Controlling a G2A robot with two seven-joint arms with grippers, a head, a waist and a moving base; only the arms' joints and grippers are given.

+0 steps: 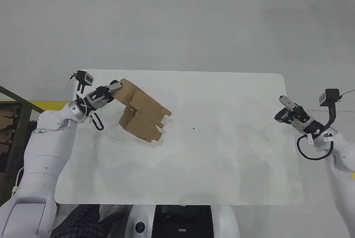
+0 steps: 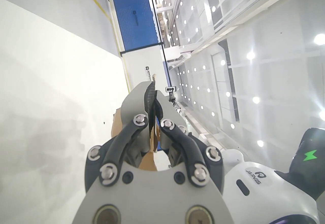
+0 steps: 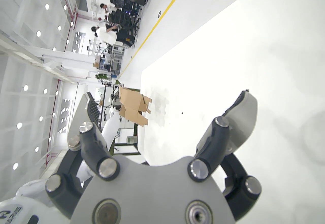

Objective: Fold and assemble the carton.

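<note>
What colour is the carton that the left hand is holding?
Plain brown cardboard, with no pattern visible. The carton shows best in the top view.

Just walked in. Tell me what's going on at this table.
The robot is partway through assembling a brown carton on the white table. The left gripper is shut on the edge of the carton at the table's far left corner. The carton is partly folded, with flaps sticking out, and is not yet a closed box. The right gripper is open and holds nothing, at the table's right edge, well away from the carton.
</note>
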